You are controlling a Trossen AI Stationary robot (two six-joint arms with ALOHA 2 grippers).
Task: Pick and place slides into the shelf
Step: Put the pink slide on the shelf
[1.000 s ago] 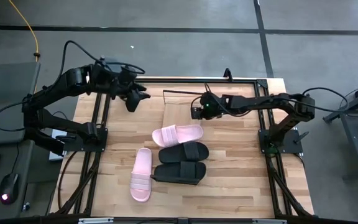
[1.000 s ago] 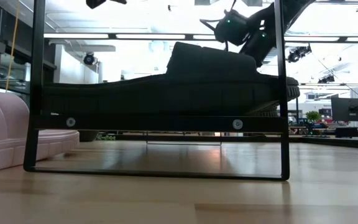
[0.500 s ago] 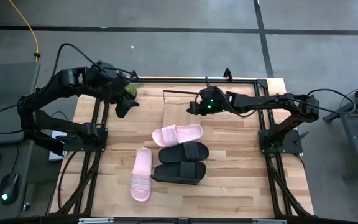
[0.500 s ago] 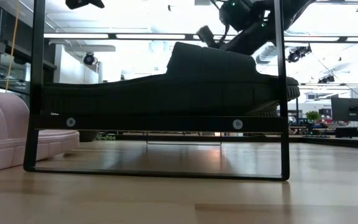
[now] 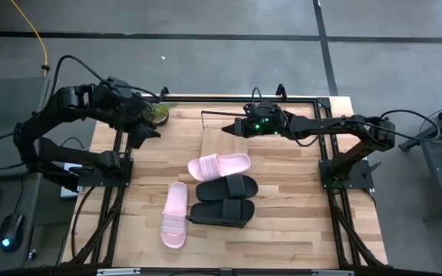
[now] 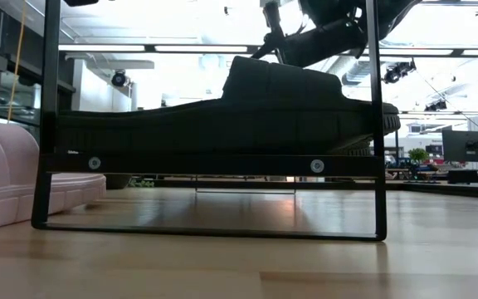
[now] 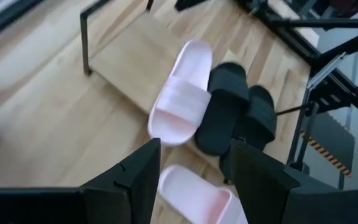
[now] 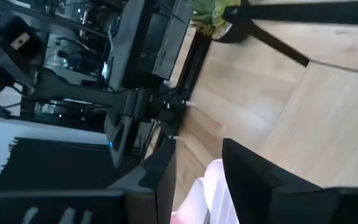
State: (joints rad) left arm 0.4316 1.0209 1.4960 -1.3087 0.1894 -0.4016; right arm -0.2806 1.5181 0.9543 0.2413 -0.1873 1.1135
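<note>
Four slides sit mid-table, three on the shelf [image 5: 219, 136] already. One pink slide [image 5: 219, 165] lies sideways across the shelf, on top of the board. Directly at its 6 o'clock is a black slide [image 5: 227, 187], and a second black slide [image 5: 221, 213] lies just past that, the two blacks side by side and touching. The other pink slide [image 5: 174, 215] lies lengthwise at about 8 o'clock from the first black one, its toe end close to the second black's end.

The shelf itself is a pale board on a thin black wire frame, at the far middle of the table [image 5: 282, 222], one pink slide and two black ones on it.

Right gripper [image 5: 229, 128] hangs above the shelf's far edge, around 12 o'clock of the pink slide, fingers parted a bit with nothing between them. Left gripper [image 5: 146, 132] is off at 9 o'clock of the shelf, over bare table, fingers spread and empty. In its wrist cam you can see the slides beyond its fingers [image 7: 140, 177].

There's a small green plant [image 5: 158, 113] at the far left corner, right by the left gripper.

In the low view it's mostly a black slide side-on behind a black frame.
</note>
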